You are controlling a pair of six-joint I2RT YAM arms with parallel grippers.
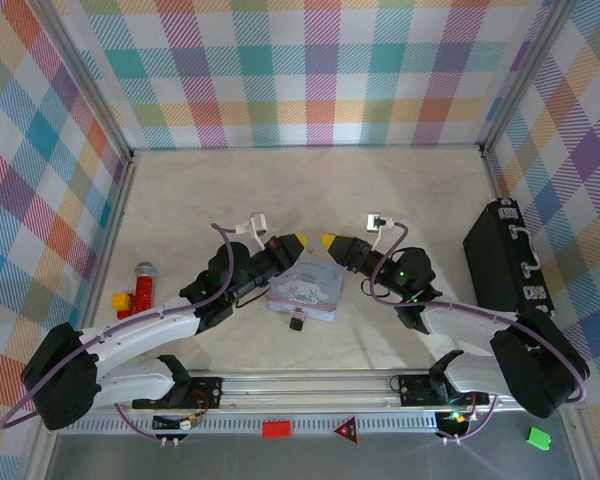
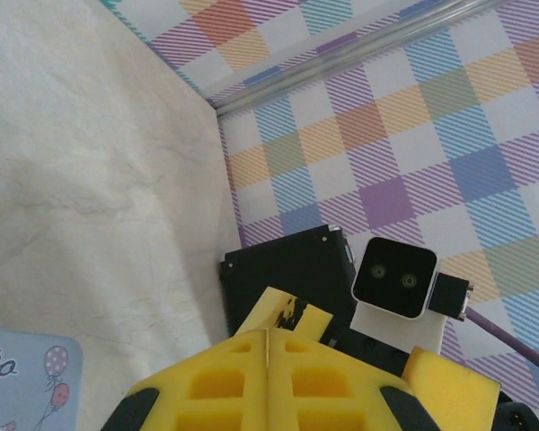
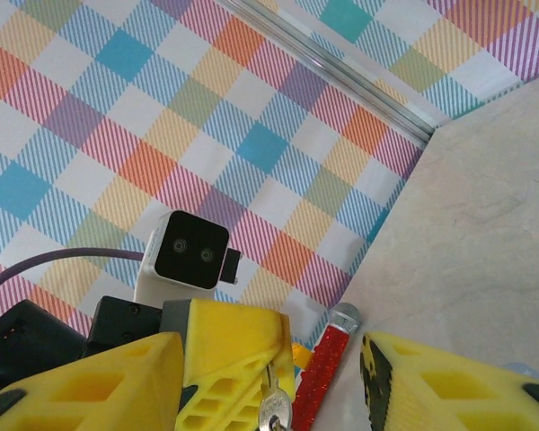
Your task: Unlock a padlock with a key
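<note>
Two arms meet tip to tip above the pastel tin (image 1: 305,287). The left gripper (image 1: 297,240) has its jaws pressed together, and the right wrist view shows the key (image 3: 274,409) apparently pinched at their tip, its silvery bow hanging below. The right gripper (image 1: 328,240) has its jaws spread and holds nothing. The padlock (image 1: 296,322), a small black body, is fastened to the tin's near edge, below both grippers.

Hazards, as judged from here: the key is held by very little metal, so it may twist or drop on contact. The padlock is fastened to the tin, so both would likely skid on the smooth surface if pushed. The two sets of fingers are near enough to collide, and the tin crowds the approach.

Surroundings: a pale, marbled worktop, enclosed by pastel plaid walls (image 1: 300,70). A red-and-yellow toy (image 1: 140,285) lies to the left, a black case (image 1: 500,255) to the right, and a metal rail (image 1: 310,385) runs along the near edge.
</note>
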